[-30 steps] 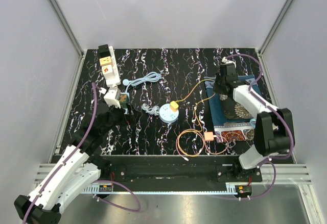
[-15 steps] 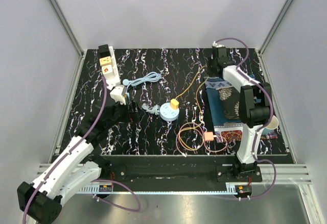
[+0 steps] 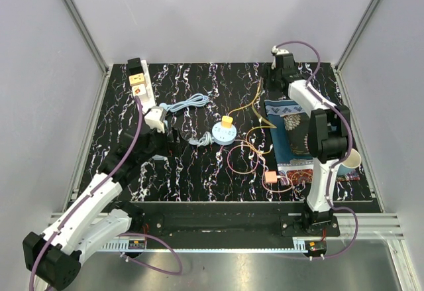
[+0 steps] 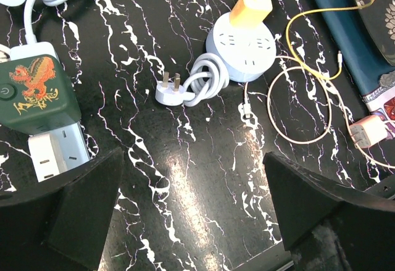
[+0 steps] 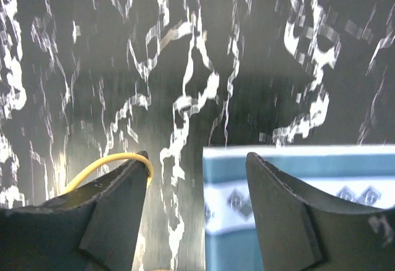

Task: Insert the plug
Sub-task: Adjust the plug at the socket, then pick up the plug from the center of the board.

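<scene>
Jaws wide, empty: left gripper (image 4: 191,215), right gripper (image 5: 196,160). Risk: yellow cable (image 5: 102,163), lower left, snags right gripper, dragging round socket (image 4: 242,45) from plug (image 4: 168,91).

Black, white-veined table (image 3: 199,172). Left rear: white power strip (image 3: 140,85). Centre: round white socket (image 3: 224,134), with a white 3-pin plug (image 4: 168,91) just beside it. Yellow cable loops (image 3: 244,158) touch a pink charger (image 3: 270,177). Right: blue patterned mat (image 3: 291,138).

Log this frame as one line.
left gripper: open, empty | white plug: lying loose, unplugged | right gripper: open, yellow cable beside one finger
</scene>
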Available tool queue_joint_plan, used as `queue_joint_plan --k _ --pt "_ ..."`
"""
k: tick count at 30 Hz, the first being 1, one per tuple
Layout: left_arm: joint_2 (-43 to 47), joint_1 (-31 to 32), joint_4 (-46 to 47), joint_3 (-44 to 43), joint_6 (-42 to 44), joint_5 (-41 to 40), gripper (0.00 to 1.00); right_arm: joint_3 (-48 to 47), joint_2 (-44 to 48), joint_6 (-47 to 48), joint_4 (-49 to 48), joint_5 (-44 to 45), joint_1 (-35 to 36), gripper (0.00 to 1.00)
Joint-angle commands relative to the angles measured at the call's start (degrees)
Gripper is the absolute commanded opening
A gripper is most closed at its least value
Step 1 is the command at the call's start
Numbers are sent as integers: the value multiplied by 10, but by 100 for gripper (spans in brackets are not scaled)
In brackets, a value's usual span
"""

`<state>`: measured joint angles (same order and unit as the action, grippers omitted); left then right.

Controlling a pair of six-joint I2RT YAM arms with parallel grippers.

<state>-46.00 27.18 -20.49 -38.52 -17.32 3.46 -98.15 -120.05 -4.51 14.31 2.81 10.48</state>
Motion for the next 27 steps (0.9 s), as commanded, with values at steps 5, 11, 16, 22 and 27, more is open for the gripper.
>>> queue_joint_plan --k 5,11,16,22,27 --pt "-13 2 59 -12 19 15 99 163 218 -73 92 -59 1 74" --pt "-19 2 75 -14 13 32 99 282 353 -95 192 -86 19 72" --pt "-25 2 92 -11 -9 52 99 382 448 -144 280 -65 93 71" --pt "-28 7 105 -6 -21 59 99 508 534 -232 279 -73 138 70" --pt "-23 9 100 -8 -21 63 99 537 529 -254 274 -78 139 70"
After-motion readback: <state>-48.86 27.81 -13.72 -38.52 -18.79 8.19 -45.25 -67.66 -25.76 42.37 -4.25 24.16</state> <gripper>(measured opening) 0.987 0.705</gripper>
